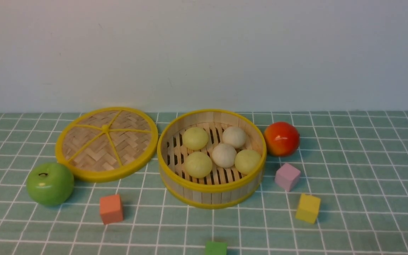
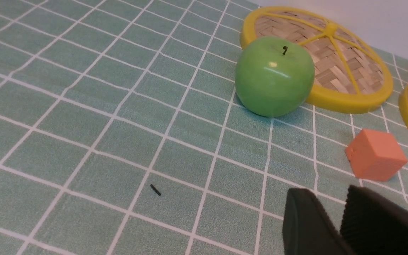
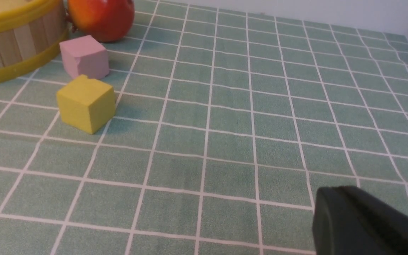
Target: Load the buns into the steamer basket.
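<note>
"How is the light around the steamer basket?"
"Soft and fairly even, with faint shadows; the red fruit beside it shows a small glare spot."
"Sharpness?"
"Slightly soft overall; the wrist views' dark fingers look blurred."

Five buns sit near the middle of the front view: three yellow-green, two off-white. One steamer basket and one woven lid show there too. Four blocks, one each of orange, pink, yellow and green, lie right of far left and lower down. One green apple, one red-orange fruit.
</note>
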{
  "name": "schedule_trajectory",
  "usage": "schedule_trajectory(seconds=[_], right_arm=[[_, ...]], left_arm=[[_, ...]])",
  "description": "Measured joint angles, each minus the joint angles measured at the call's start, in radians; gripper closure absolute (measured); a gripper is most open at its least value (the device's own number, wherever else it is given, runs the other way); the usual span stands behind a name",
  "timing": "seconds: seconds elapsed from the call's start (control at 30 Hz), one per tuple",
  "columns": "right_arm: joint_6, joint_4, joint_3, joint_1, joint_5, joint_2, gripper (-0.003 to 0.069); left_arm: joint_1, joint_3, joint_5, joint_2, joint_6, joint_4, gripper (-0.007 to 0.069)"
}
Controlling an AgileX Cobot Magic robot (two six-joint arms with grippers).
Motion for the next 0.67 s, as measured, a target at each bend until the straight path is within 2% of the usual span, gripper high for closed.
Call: schedule_trajectory(seconds=[0.67], right_arm=[[-0.003, 0.000, 0.000, 0.000, 0.000, 0.000, 0.0609]], left_arm=[[0.000, 0.000, 0.000, 0.000, 0.000, 0.000, 0.0427]])
